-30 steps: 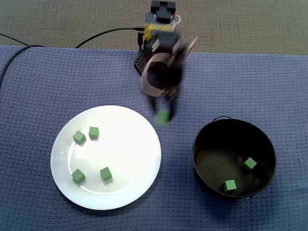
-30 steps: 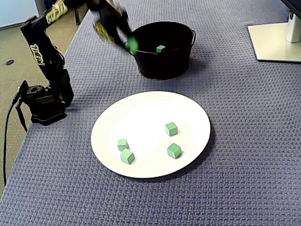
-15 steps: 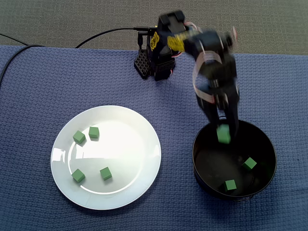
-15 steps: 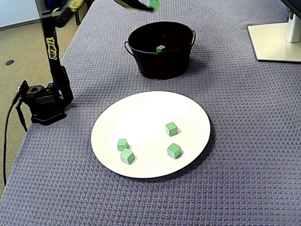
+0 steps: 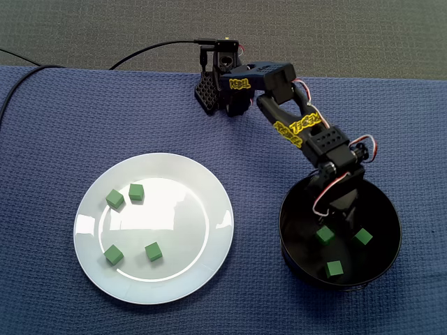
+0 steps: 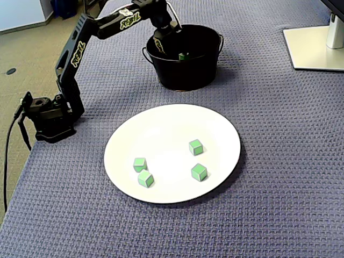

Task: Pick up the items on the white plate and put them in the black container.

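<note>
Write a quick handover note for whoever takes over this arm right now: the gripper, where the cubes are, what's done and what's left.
Gripper: down inside the black container, tips right at a green cube. Neither fixed view shows whether it is open or shut.
In the container: that cube and two more cubes.
On the white plate: four green cubes.
Done: two cubes lie loose in the container, and a third is at the drop point.
Left: confirm the release, then move the four cubes from the plate one by one.
</note>
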Controlling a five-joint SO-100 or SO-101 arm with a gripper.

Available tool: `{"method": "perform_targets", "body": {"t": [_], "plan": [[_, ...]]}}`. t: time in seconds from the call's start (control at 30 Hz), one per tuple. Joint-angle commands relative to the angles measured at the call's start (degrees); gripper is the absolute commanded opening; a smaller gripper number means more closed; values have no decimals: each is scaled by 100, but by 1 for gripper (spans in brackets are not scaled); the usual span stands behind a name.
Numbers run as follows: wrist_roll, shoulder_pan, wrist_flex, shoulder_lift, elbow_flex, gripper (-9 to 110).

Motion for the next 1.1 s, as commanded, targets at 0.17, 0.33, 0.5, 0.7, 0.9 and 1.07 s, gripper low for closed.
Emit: {"method": "perform_targets", "body": {"t": [0.17,0.33,0.5,0.7,0.9,1.07], "plan": [[246,888,598,4140,1222,45],[413,3322,1397,5546,1529,58],[-97,6038,1266,5423,2355,62],[-861,7550,-791,4192,3806,57],[-1397,7945,-580,2936,3542,55],[-1951,7963,-422,2382,3463,52]]}}
